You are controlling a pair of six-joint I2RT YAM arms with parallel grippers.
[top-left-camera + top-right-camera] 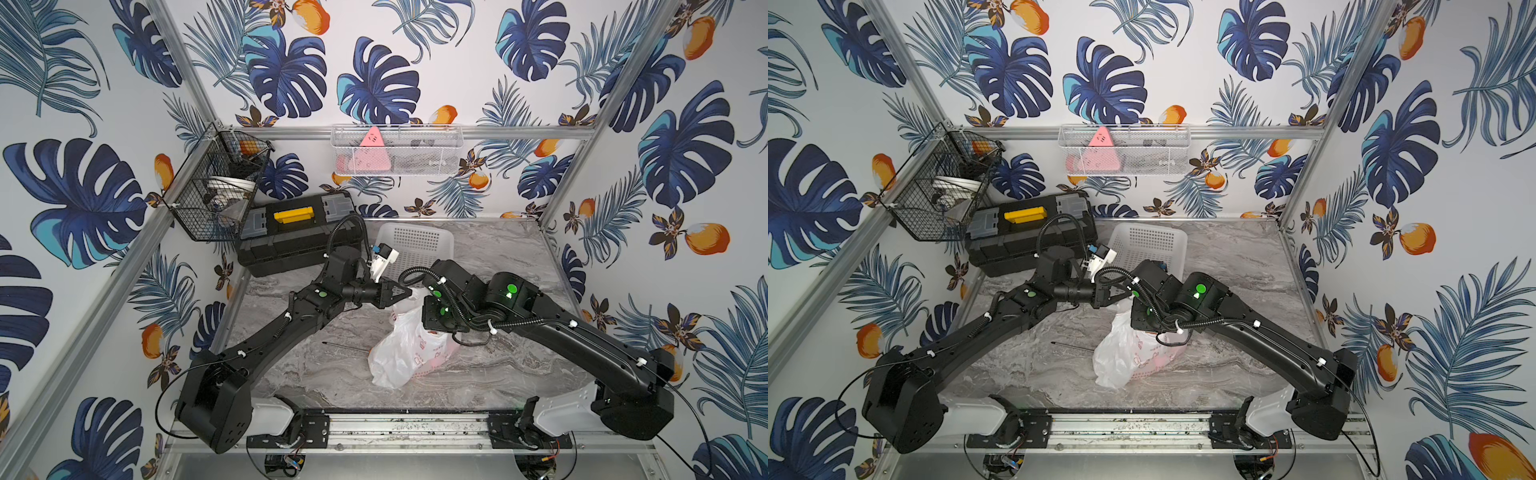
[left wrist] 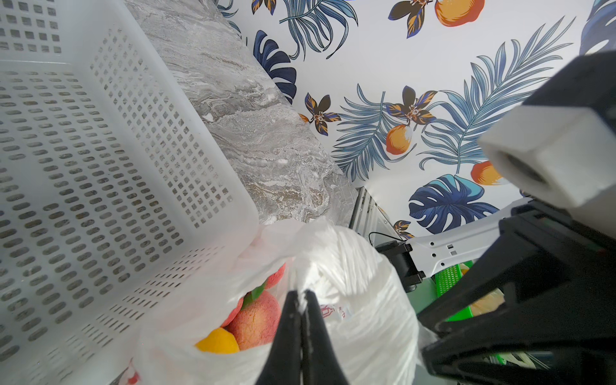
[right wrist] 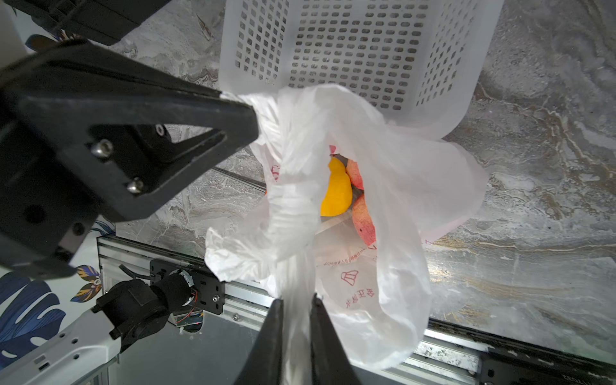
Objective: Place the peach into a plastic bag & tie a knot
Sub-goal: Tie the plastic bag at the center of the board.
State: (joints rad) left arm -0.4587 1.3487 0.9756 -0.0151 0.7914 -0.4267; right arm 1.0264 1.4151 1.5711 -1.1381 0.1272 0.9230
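The thin white plastic bag [image 1: 399, 353] [image 1: 1121, 357] with red print lies on the marble table, its mouth lifted. Inside it sits a pink-red peach [image 2: 256, 320] [image 3: 361, 220] beside a yellow fruit [image 2: 216, 341] [image 3: 336, 193]. My left gripper [image 1: 409, 292] [image 2: 301, 296] is shut on one bunched handle of the bag [image 2: 360, 300], held up near the basket. My right gripper [image 3: 297, 300] is closing on the other twisted handle strip of the bag [image 3: 383, 200]; in both top views its wrist hides its fingers. The two handle strips cross loosely above the mouth. No tied knot shows.
A white perforated basket [image 1: 415, 245] [image 3: 350, 50] stands just behind the bag, touching it. A black toolbox [image 1: 291, 237] with a yellow handle sits at the back left. A thin dark stick [image 1: 345, 347] lies left of the bag. Wire baskets [image 1: 216, 187] [image 1: 395, 151] hang on the walls.
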